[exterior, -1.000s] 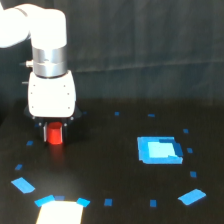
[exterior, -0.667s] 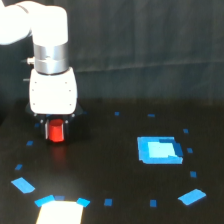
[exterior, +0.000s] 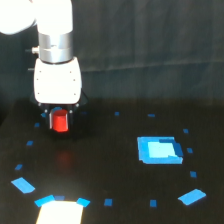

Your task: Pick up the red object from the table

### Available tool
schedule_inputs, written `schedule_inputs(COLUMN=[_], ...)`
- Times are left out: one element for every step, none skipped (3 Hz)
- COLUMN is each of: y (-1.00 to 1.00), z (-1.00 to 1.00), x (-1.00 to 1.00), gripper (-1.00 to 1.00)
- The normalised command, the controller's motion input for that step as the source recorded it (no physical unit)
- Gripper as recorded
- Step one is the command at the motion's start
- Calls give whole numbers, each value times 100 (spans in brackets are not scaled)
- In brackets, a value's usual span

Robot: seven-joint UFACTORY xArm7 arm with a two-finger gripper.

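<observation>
The red object (exterior: 60, 123) is a small bright red-orange block held between the dark fingers of my gripper (exterior: 60, 120), under the white gripper housing (exterior: 57, 82). The gripper is shut on it. The block hangs clear of the black table (exterior: 110, 170), at the exterior view's left. A faint red reflection lies on the table below it. The fingertips are mostly hidden beside the block.
A bright blue square patch (exterior: 159, 150) lies on the table at the exterior view's right. A white patch (exterior: 59, 212) sits at the bottom left edge. Small blue tape marks (exterior: 22, 185) (exterior: 192, 196) ring the middle of the table.
The gripper has risen with the red object in it; the block has left the table surface and now hangs above it.
</observation>
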Motion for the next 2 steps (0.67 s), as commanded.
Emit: schedule_inputs(y=[22,23], z=[100,74], x=[35,42], gripper=[-100,-100])
